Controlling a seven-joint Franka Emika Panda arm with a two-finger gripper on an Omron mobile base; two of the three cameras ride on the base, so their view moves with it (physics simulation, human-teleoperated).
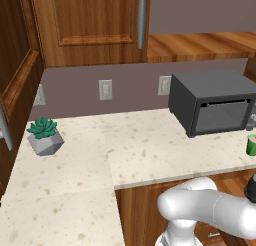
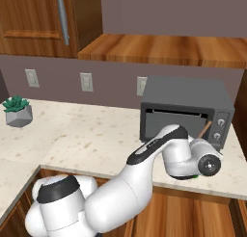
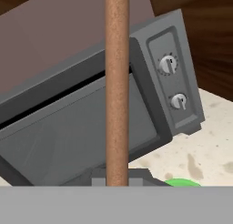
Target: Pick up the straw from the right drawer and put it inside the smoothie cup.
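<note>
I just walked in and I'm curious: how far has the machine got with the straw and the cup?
Done: the brown straw is out of the drawer, gripped in the claw. In hand: it is carried in front of the microwave, near the green cup on the counter. Left: lowering the straw into the cup.

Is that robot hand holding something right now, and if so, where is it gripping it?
Yes. The end effector is shut on the brown straw, gripping it at its lower end, so the rest sticks up in front of the microwave.
</note>
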